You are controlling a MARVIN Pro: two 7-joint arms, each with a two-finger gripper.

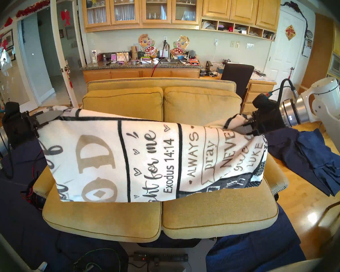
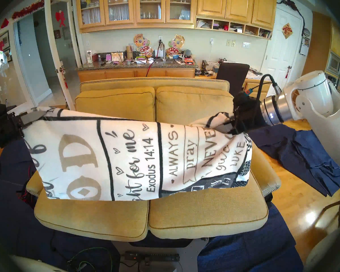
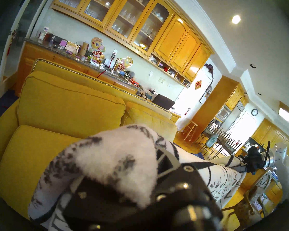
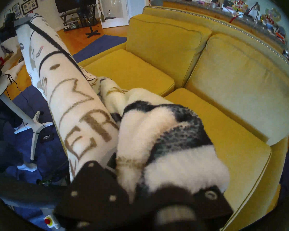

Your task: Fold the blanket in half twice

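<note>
The blanket point(image 1: 149, 159) point(image 2: 130, 157), white fleece with black and tan lettering and black grid lines, hangs stretched in the air above the yellow sofa's seat. My left gripper point(image 1: 51, 116) point(image 2: 34, 116) is shut on its upper left corner. At the upper right end my right gripper point(image 1: 243, 126) point(image 2: 227, 124) is shut on a bunched corner. Fleece fills the jaws in both wrist views: the blanket point(image 3: 115, 162) at the left wrist, the blanket point(image 4: 165, 150) at the right. The lower edge hangs just over the seat cushions, its checked border at the right.
The yellow sofa point(image 1: 165, 212) point(image 2: 185, 212) stands under and behind the blanket. Navy blue cloths point(image 1: 306, 157) lie on the floor beside its right armrest and another covers the left side point(image 1: 12, 206). A power strip and cables point(image 1: 159, 257) lie on the floor in front. Kitchen counter behind.
</note>
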